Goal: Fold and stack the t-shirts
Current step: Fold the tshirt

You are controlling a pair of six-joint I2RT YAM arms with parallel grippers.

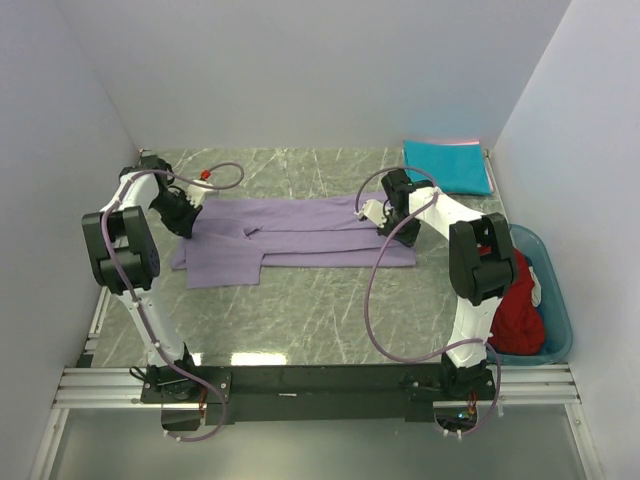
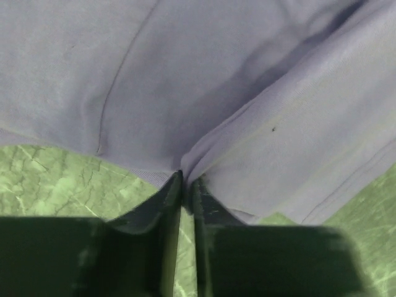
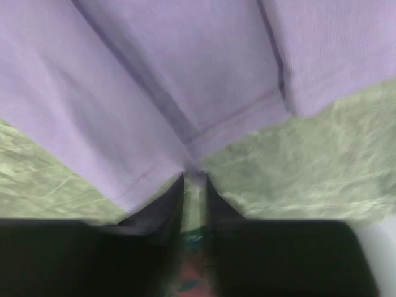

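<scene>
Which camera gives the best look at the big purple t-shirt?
The top external view. It alone shows nearly the whole purple t-shirt, laid out lengthwise across the table. Each wrist view shows only a close-up patch of its fabric and hem, so you cannot judge its overall shape there.

Lavender t-shirt [image 1: 300,235] on marbled table [image 1: 300,315]

Table [image 1: 300,320]: green marbled top
Middle: lavender t-shirt [image 1: 300,235] lying flat, partly folded; far right: teal t-shirt [image 1: 447,165], folded
Right edge: bin [image 1: 555,290]
</scene>
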